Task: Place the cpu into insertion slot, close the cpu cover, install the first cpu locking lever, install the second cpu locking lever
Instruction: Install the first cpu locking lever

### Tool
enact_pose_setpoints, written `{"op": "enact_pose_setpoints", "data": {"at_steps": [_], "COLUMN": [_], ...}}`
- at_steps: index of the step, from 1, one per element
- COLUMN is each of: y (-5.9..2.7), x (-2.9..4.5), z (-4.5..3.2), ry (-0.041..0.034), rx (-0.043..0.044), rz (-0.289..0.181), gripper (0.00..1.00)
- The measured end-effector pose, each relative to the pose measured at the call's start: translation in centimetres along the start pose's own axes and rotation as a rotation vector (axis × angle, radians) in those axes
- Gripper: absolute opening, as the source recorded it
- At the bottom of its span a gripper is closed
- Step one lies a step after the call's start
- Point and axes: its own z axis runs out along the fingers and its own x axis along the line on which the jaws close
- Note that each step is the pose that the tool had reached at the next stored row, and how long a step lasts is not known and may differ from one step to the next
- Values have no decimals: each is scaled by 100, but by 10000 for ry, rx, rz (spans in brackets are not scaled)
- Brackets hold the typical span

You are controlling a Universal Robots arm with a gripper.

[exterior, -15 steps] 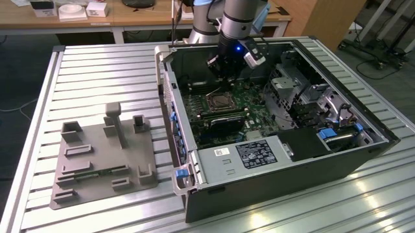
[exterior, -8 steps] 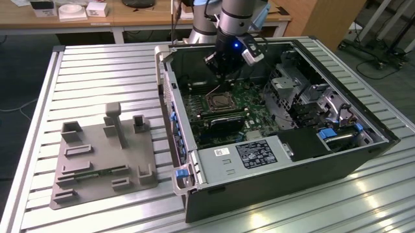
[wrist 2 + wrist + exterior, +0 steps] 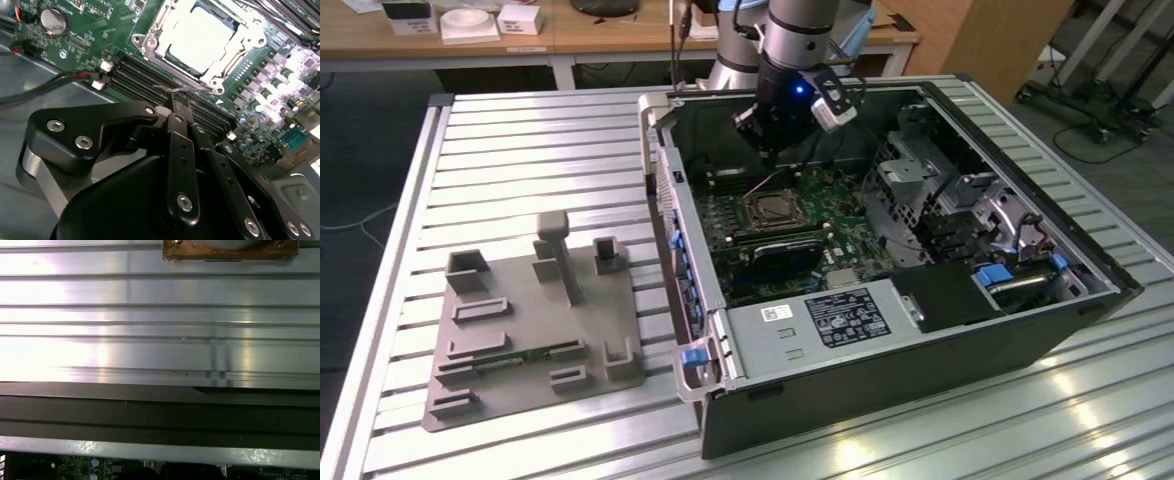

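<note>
Down inside the computer case [image 3: 854,370], the cpu [image 3: 200,37] sits in the insertion slot [image 3: 218,85] under the closed cpu cover [image 3: 239,41]. The gripper [image 3: 179,100] has its fingers pressed together at the locking lever [image 3: 165,88], which looks like thin, springy wire, so I'd catch its hooked end.

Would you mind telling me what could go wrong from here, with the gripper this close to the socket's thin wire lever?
1. The gripper has its tips shut right at the end of the thin locking lever. They might slip off it and strike the memory slots just beside it.
2. The red and black cables lie close to the gripper's linkage and could snag if the arm swings that way.
</note>
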Motion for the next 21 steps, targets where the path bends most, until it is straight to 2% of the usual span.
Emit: {"op": "enact_pose_setpoints", "data": {"at_steps": [5,10,11,14,15,16,21], "y": [4,4,3,3,3,3,-13], "x": [22,24,25,30,31,32,32], "z": [5,54,62,73,75,76,85], "ry": [-3,-4,-3,-10,-12,-13,-13], "rx": [-83,-148,-187,-537,-627,-660,-663], "rz": [0,1,1,1,0,1,0], "gripper": [10,10,10,10,10,10,10]}}
